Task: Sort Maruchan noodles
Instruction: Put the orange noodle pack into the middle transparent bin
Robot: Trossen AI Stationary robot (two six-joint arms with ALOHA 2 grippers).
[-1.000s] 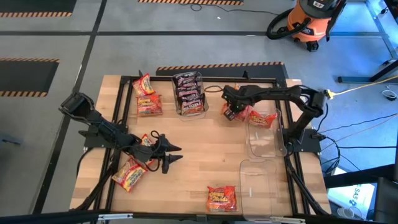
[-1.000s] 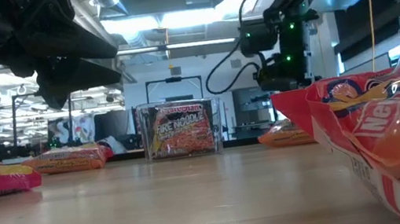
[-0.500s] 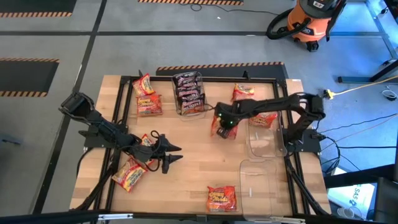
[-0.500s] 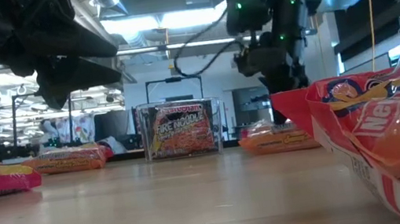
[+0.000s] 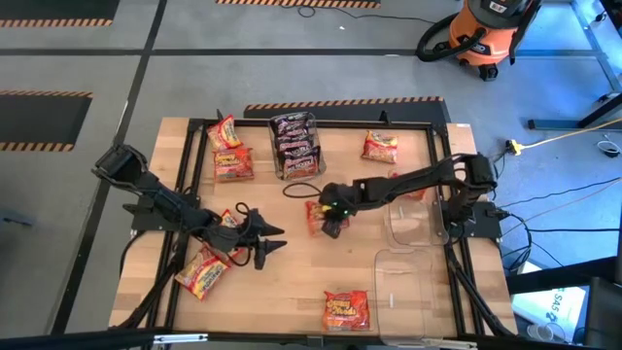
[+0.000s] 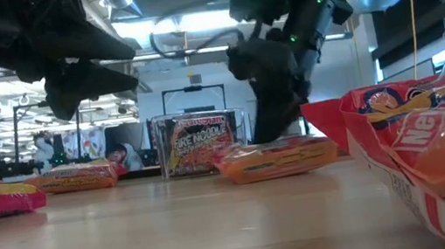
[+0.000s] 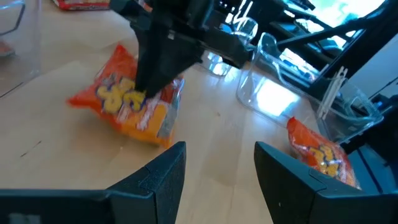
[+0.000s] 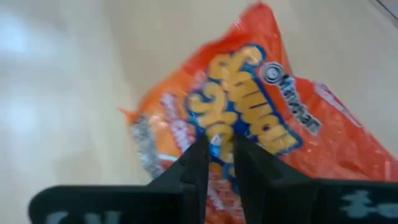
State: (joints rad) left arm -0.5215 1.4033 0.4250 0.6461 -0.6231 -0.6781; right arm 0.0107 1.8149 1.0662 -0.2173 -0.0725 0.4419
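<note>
My right gripper [image 5: 328, 218] reaches to the table's middle and is shut on a yellow-orange Maruchan packet [image 5: 314, 216], which lies low on the wood in the low view [image 6: 276, 159]. My left gripper [image 5: 266, 243] hovers open left of centre, facing that packet [image 7: 127, 102]. More red-orange packets lie flat on the table at the far left [image 5: 225, 131] [image 5: 233, 163], near left [image 5: 202, 272], near middle [image 5: 347, 309] and far right [image 5: 379, 146]. Dark packets stand in a clear bin [image 5: 296, 144]. My right gripper pinches the packet between its two fingers at the middle of its printed face [image 8: 242, 118], on a raised crease of wrapper. The fingers [image 7: 152, 68] come slanting down from the table's right and far side. The packet sits tilted, its lower edge [image 6: 248, 174] on the table.
Two clear bins stand along the right side [image 5: 408, 222] [image 5: 406, 282]; another packet [image 5: 416, 187] shows by the farther one, partly under the right arm. A packet [image 5: 229, 220] lies under my left arm. Bare wood stretches between the held packet and the near edge.
My right gripper has swept from the far right part of the table toward the middle and left, bringing the yellow-orange packet with it low over the wood. A packet at the far right, hidden under it before, now shows.
</note>
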